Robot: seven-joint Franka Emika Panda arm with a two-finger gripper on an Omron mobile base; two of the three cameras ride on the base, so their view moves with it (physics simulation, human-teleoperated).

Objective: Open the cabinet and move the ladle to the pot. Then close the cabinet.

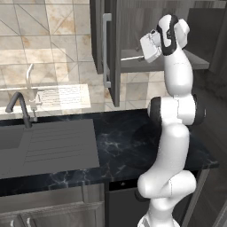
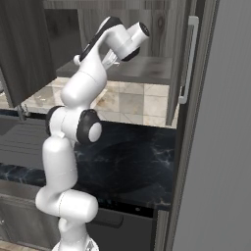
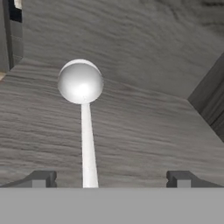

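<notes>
The cabinet [image 1: 113,53] stands open, its left door [image 2: 24,49] and right door [image 2: 182,63] both swung out. On the cabinet's floor board [image 3: 144,131] lies the ladle [image 3: 80,83], round bowl away from me and thin handle pointing back toward the hand. My gripper [image 3: 112,179] is open around the handle's end. The handle runs between the two fingertips [image 3: 41,179], closer to the left one, and touches neither. From the left base view the ladle's handle [image 1: 131,58] pokes out beside my raised hand [image 1: 150,45]. The pot is out of view.
Below the cabinet runs a black marble counter [image 1: 133,142]. A grey sink [image 1: 13,137] with a dark faucet [image 1: 20,106] and a drainboard is at its left. A tall grey panel [image 2: 220,147] borders the right side.
</notes>
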